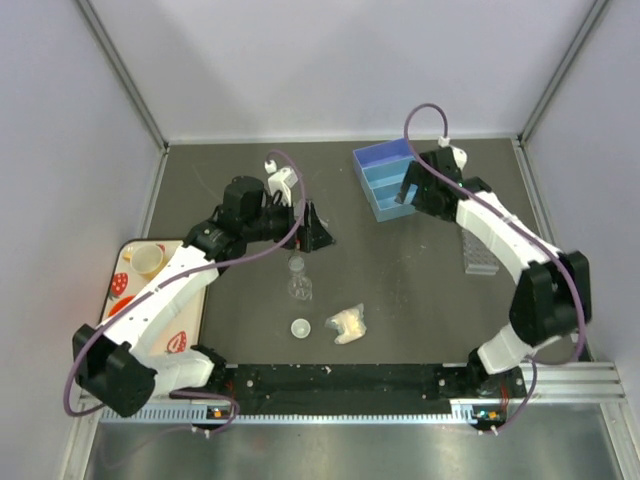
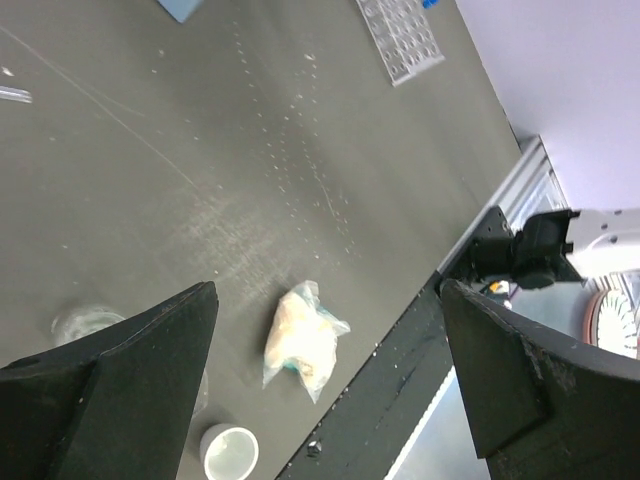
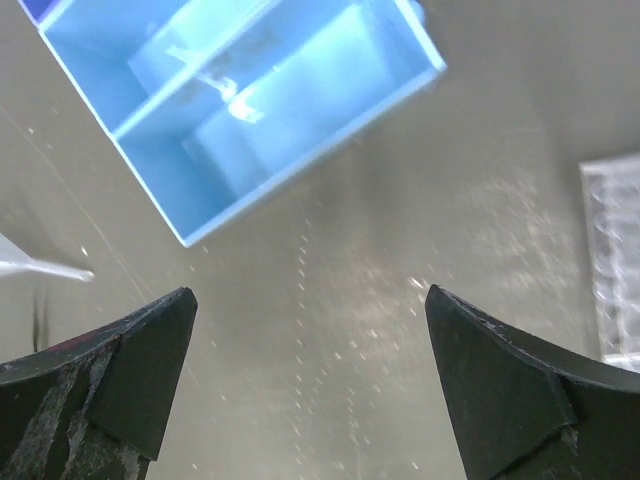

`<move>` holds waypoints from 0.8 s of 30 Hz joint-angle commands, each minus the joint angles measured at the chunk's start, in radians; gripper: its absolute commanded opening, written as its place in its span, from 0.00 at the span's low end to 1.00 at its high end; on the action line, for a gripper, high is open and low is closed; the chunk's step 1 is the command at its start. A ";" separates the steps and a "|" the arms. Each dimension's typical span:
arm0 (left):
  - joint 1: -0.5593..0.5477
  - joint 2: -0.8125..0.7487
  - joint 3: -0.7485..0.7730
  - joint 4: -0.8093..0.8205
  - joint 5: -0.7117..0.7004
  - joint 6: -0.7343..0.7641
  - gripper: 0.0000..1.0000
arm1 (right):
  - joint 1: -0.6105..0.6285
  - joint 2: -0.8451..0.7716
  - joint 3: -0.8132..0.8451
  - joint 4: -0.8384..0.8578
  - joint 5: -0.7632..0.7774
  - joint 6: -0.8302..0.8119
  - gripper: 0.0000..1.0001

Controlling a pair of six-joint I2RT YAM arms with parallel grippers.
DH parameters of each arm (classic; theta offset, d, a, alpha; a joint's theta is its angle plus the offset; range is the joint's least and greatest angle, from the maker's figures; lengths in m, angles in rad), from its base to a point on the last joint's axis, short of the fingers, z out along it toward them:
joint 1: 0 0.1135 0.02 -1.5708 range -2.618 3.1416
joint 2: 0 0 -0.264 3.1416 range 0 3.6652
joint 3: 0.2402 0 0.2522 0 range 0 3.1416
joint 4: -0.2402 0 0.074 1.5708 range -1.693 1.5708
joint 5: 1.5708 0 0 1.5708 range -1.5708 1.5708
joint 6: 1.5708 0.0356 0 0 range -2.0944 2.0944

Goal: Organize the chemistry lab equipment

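— How does the left gripper (image 2: 328, 290) stand?

— Released, jaws spread wide, nothing in them. It hangs above the dark grey table (image 2: 300, 150).

— And the lab things near it?

— The pale yellowish crumpled packet (image 2: 300, 345) lies on the table. In the wrist view it shows between the two fingers and touches neither. The small white round dish (image 2: 230, 450) sits just beside the packet. The tiny clear flask (image 2: 80, 322) is partly hidden behind one finger. In the top view all three lie on the gripper's near side, apart from it.

— The right gripper (image 3: 308, 294)?

— Also released, and empty. The blue plastic compartment box (image 3: 250, 100) lies ahead of its fingertips. The clear rectangular tube rack (image 3: 615, 260) lies flat off to one side, apart from both fingers.
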 commanded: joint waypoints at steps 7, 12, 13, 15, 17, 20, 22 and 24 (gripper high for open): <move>0.114 0.090 0.115 -0.001 0.027 -0.027 0.99 | 0.005 0.375 0.362 0.059 -0.027 0.050 0.93; 0.157 0.110 0.108 -0.004 0.053 -0.018 0.99 | 0.005 0.510 0.507 0.051 -0.007 0.064 0.91; 0.162 0.111 0.106 -0.004 0.056 -0.014 0.99 | 0.005 0.524 0.527 0.050 -0.006 0.064 0.91; 0.176 0.117 0.103 -0.005 0.070 -0.013 0.99 | 0.005 0.572 0.585 0.036 -0.007 0.062 0.91; 0.188 0.123 0.100 -0.005 0.075 -0.008 0.99 | 0.005 0.602 0.636 0.015 -0.009 0.064 0.90; 0.197 0.126 0.094 -0.004 0.085 -0.010 0.99 | 0.005 0.656 0.684 -0.004 -0.016 0.068 0.86; 0.200 0.125 0.089 -0.004 0.093 -0.010 0.99 | 0.005 0.687 0.696 -0.016 -0.027 0.071 0.81; 0.205 0.117 0.077 -0.005 0.099 -0.010 0.99 | 0.005 0.699 0.695 -0.018 -0.041 0.076 0.78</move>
